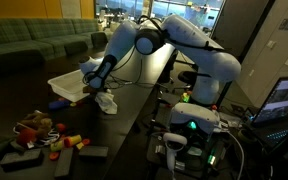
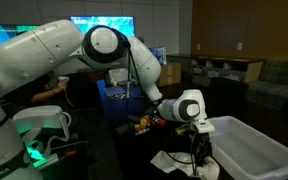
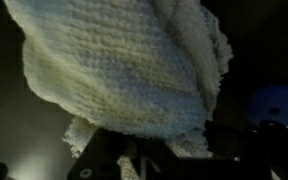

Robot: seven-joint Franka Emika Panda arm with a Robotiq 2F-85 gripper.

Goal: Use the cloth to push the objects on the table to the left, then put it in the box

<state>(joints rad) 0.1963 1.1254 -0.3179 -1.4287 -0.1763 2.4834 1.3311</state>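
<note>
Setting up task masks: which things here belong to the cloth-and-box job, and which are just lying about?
Job: white knitted cloth in the gripper; white plastic box; dark table.
Lying about: pile of small colourful toys; green sofa; lit laptop screen.

room: dim | sofa (image 1: pixel 34 42): green, along back | windows (image 1: pixel 119 12): bright | wall panel (image 2: pixel 132 24): glowing blue

Blurred cloth (image 3: pixel 124 70) fills the wrist view, cropped at the top edge.
</note>
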